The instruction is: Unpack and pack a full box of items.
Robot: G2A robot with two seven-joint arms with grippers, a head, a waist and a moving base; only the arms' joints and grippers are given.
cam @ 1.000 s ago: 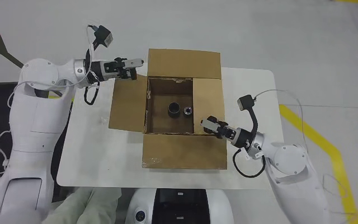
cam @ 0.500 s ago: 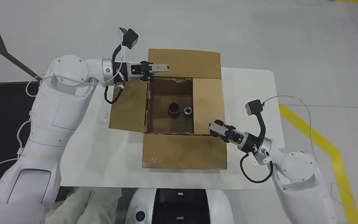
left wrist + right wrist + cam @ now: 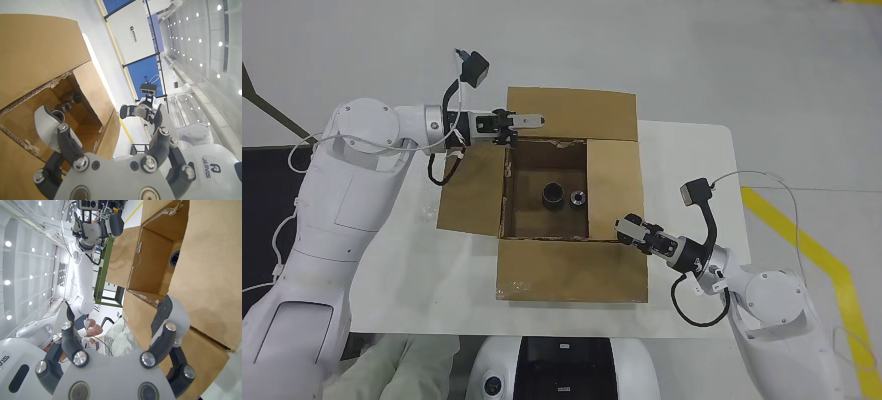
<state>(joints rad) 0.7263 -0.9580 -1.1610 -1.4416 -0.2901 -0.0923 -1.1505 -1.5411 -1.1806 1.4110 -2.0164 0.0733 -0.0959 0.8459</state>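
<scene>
Over the past second the left gripper [image 3: 522, 121] was carried from outside the left flap [image 3: 470, 190] to the far-left corner of the box [image 3: 567, 268]. The right gripper [image 3: 625, 229] was drawn a little back along the right flap [image 3: 614, 190]. In the last half-second nothing was moved. It is judged that the approach has been finished and a reach into the box is being readied, with unpacking not yet begun.

The left gripper is held wide open and nothing is gripped. The cylinders [image 3: 554, 194] are found below and ahead of it, on the box floor, well apart from it. The right gripper is likewise spread open and empty, with the edge of the right flap just beside one ribbed pad [image 3: 162, 311]; whether they touch cannot be told.

The box is of brown corrugated cardboard and is set on the white table [image 3: 682, 150]. Its flaps are spread outward, and frayed paper is seen along the creases. The cylinders are short, dark and metallic-looking with hollow ends, so a hard, smooth surface is to be expected.
</scene>
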